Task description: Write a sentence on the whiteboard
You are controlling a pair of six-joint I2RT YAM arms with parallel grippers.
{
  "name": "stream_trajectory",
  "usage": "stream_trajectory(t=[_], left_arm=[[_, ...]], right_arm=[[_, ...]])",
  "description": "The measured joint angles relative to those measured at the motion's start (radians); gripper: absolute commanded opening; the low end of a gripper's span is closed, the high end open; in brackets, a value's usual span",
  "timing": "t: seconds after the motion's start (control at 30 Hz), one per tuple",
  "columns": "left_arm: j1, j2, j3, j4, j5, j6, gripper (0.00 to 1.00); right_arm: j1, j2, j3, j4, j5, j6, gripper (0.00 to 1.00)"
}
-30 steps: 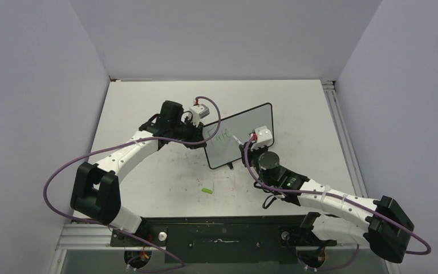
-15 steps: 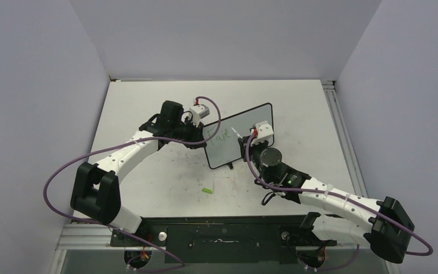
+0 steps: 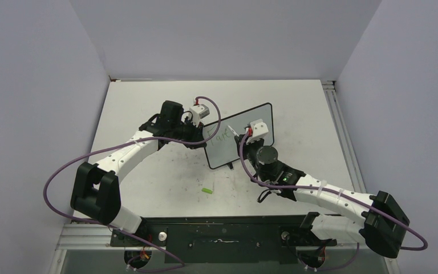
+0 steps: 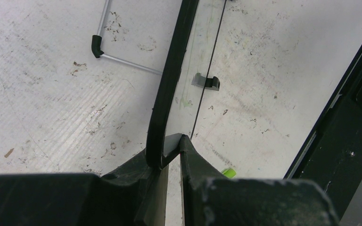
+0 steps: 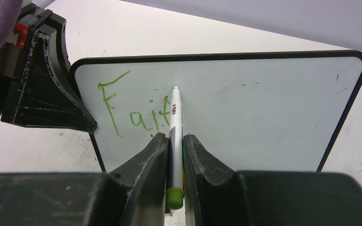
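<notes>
The whiteboard (image 3: 245, 123) stands upright mid-table; it fills the right wrist view (image 5: 264, 113). Green letters "Fait" (image 5: 127, 110) run along its upper left, also visible from above (image 3: 222, 136); the rest of the sentence does not show. My right gripper (image 5: 174, 139) is shut on a white marker with a green end (image 5: 175, 132), its tip touching the board just right of the letters. My left gripper (image 4: 170, 141) is shut on the board's black frame (image 4: 169, 75) at its left edge, holding it upright.
A small green marker cap (image 3: 207, 190) lies on the scuffed white tabletop (image 3: 148, 177) in front of the board; it also shows in the left wrist view (image 4: 228, 173). The board's wire foot (image 4: 122, 61) rests on the table. Purple walls enclose the table.
My right arm has risen a little, and the marker tip has moved up along the board beside the last letter. The left arm and the board have stayed still.
</notes>
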Motion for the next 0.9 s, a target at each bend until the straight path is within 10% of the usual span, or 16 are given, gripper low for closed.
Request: stream_trajectory(t=[0.9], left_arm=[[0.000, 0.000, 0.001, -0.001, -0.003, 0.000, 0.00]], right_arm=[[0.008, -0.011, -0.056, -0.011, 0.019, 0.041, 0.05]])
